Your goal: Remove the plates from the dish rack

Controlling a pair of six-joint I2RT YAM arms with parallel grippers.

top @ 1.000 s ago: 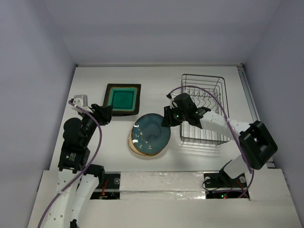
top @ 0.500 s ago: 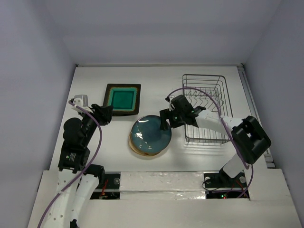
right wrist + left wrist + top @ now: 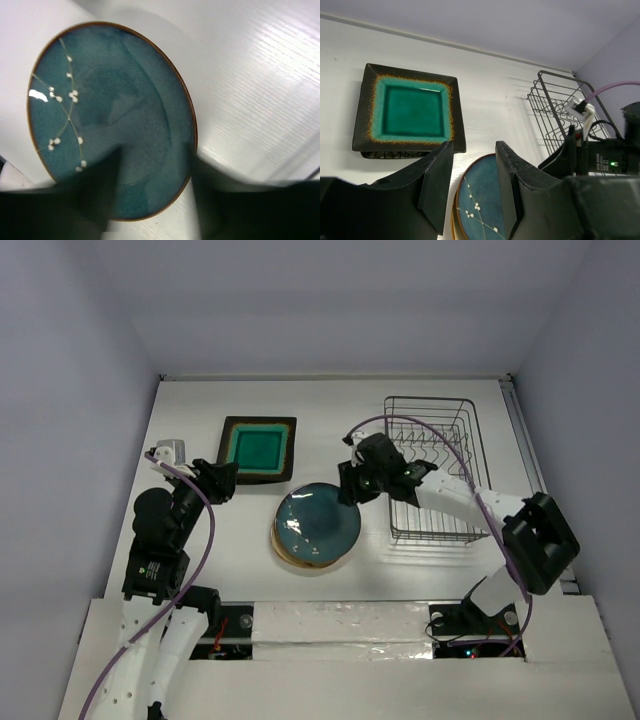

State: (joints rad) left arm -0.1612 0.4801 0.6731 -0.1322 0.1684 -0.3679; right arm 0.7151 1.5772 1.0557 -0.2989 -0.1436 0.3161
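White surface [image 3: 330,410] carried the dish rack [image 3: 430,398] at right; just left of it the round blue-teal plate [image 3: 315,525] lay on a cream plate [image 3: 281,553]. Right end effector [image 3: 350,485] hovered spread above its rim; left end effector [image 3: 473,146], also spread, hung near the dark square plate [image 3: 259,448].
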